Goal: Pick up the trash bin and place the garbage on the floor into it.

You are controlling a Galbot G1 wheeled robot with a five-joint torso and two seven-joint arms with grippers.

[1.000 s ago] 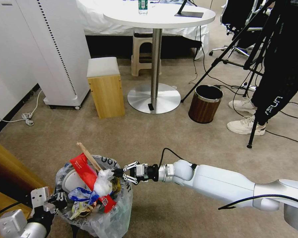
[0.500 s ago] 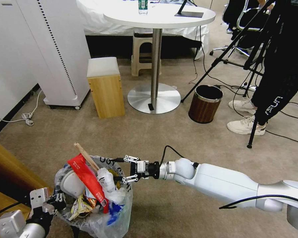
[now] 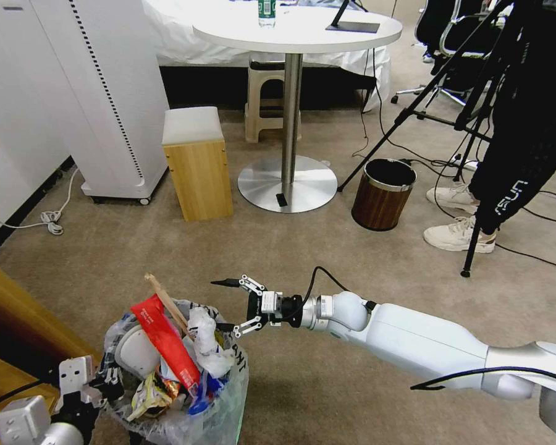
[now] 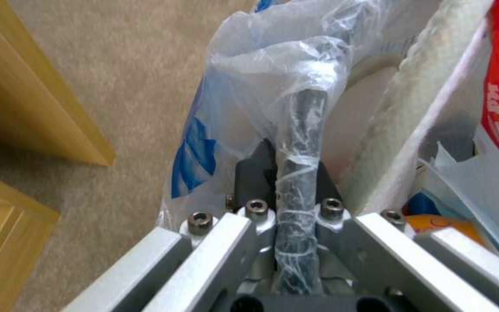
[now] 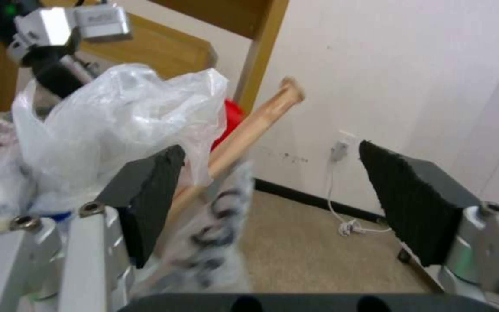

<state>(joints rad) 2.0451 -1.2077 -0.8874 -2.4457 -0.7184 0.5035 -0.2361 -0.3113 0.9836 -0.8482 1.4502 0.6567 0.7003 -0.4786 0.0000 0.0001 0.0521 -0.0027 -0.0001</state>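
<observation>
One trash bin (image 3: 179,402) — left gripper (image 3: 102,386) clamps rim; right gripper (image 3: 227,304) spread.

My head camera looks forward and down over the floor (image 3: 290,259). Left wrist camera sits tight against the trash bin (image 4: 296,130) rim. Right wrist camera faces it from just beside; all three share that bin.
</observation>
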